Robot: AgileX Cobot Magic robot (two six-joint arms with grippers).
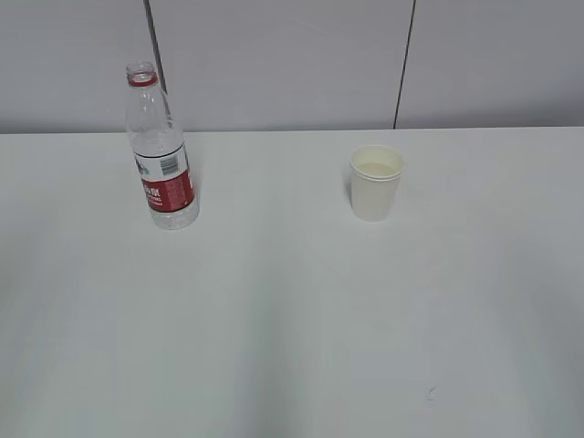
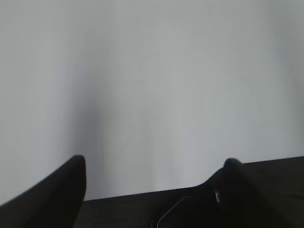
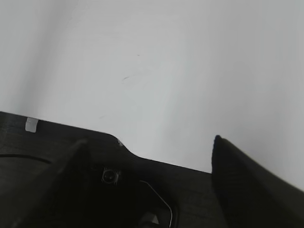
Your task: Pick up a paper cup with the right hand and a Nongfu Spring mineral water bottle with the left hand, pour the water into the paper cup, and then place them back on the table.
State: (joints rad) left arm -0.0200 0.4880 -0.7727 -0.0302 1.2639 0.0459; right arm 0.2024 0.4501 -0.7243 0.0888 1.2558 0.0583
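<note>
The clear water bottle (image 1: 161,151) with a red neck ring, no cap and a red-and-white label stands upright at the far left of the white table (image 1: 292,310). The small white paper cup (image 1: 376,182) stands upright to its right, apart from it. Neither arm shows in the exterior view. In the left wrist view my left gripper (image 2: 154,164) is open and empty, its black fingers wide apart over bare table. In the right wrist view my right gripper (image 3: 152,142) is open and empty over bare table. Neither wrist view shows the bottle or cup.
A grey panelled wall (image 1: 292,55) runs behind the table's far edge. A small dark scuff mark (image 1: 431,393) lies near the front right of the table; it also shows in the right wrist view (image 3: 126,78). The table's dark front edge (image 3: 19,137) lies beneath both grippers.
</note>
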